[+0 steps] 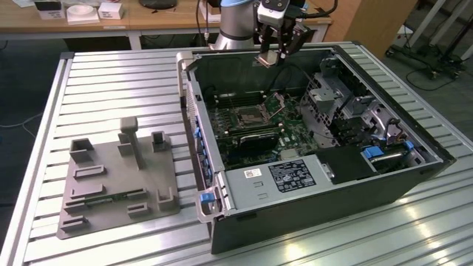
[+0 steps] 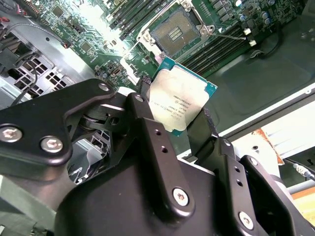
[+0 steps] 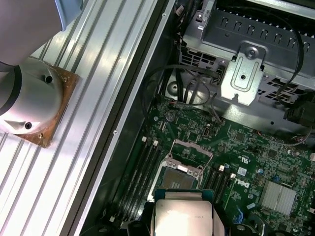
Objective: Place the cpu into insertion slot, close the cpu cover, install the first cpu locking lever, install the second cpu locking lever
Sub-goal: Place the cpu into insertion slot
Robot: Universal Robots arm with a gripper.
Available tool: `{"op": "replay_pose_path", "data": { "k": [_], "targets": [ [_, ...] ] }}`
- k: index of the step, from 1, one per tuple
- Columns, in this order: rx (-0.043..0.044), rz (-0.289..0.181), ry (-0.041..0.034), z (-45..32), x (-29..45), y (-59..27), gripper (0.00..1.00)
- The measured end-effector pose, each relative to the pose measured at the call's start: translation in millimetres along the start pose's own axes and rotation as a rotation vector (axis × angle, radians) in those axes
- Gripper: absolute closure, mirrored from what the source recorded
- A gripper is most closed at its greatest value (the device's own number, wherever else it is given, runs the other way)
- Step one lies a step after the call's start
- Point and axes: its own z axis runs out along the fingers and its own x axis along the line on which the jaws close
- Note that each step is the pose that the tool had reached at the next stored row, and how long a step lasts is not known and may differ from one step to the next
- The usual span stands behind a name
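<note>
My gripper [image 1: 271,54] hangs above the back edge of the open computer case [image 1: 221,221], shut on the cpu [image 1: 266,59]. In the second wrist view the cpu [image 2: 181,101] is a square chip with a silvery top and a green rim, clamped by two opposite edges between the black fingers [image 2: 207,118]. The insertion slot [image 1: 247,116] lies well below on the green board, uncovered, its dark centre showing in both wrist views [image 2: 174,33] [image 3: 178,178]. The cpu cover [image 1: 278,104] stands tilted up beside the slot. The cpu [image 3: 183,214] is apart from the slot.
The case lies on a slatted aluminium table [image 1: 111,72]. A grey fixture plate [image 1: 118,177] sits at the exterior view's left. Black memory slots [image 3: 142,167] flank the socket. A metal drive cage [image 3: 256,44], loose cables [image 3: 187,88] and the arm's base [image 3: 29,98] are nearby.
</note>
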Motion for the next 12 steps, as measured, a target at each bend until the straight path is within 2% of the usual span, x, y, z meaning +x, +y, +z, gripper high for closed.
{"op": "replay_pose_path", "data": {
  "k": [4,12],
  "targets": [
    [-0.0004,0.017,-0.0014,0.2,0.0,0.0,0.46],
    [-0.0020,0.101,-0.0091,0.7,0.2,-0.1,0.46]
  ]
}}
